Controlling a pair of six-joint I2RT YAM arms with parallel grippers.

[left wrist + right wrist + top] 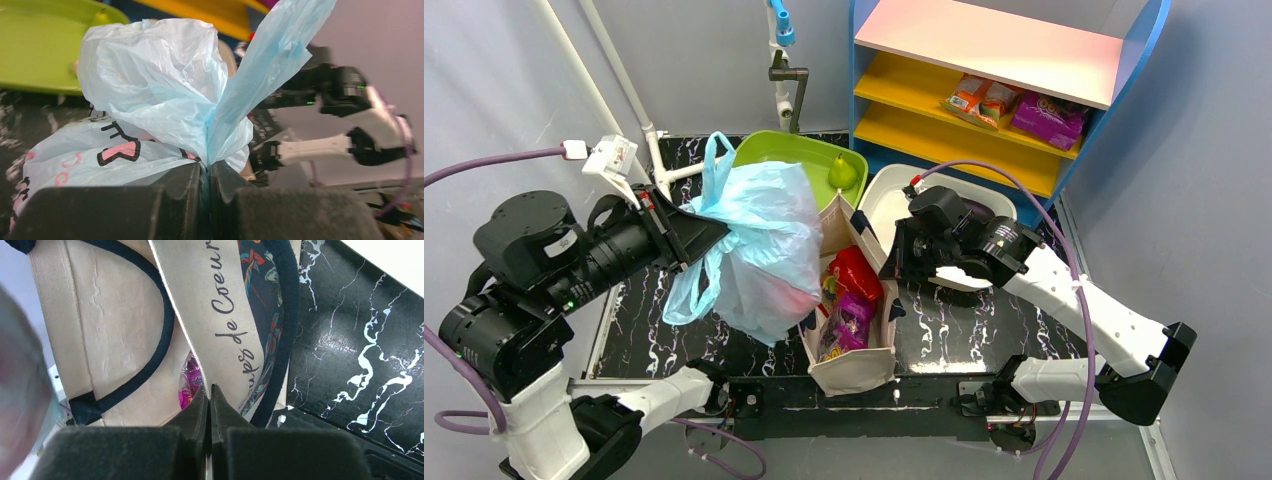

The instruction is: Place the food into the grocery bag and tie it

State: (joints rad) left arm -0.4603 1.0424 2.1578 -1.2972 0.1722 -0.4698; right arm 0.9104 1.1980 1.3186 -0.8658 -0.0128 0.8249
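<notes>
The light-blue grocery bag (764, 240) hangs in the air, bunched at its neck, with pink prints showing in the left wrist view (150, 85). A faint red shape of food (796, 295) shows through its lower side; the rest of the food is hidden. My left gripper (712, 230) is shut on the gathered neck of the bag (206, 165), and one handle strip rises above it. My right gripper (892, 262) is shut on the right rim of the beige canvas tote (854, 370), with the rim running into its tips (210, 387).
The tote stands just right of the hanging bag and holds a red packet (856, 272) and a purple packet (849, 325). A green tray (774, 150) with a green pear (842, 172) and a white tray (886, 205) lie behind. A shelf (984, 100) holds snack packets at the back right.
</notes>
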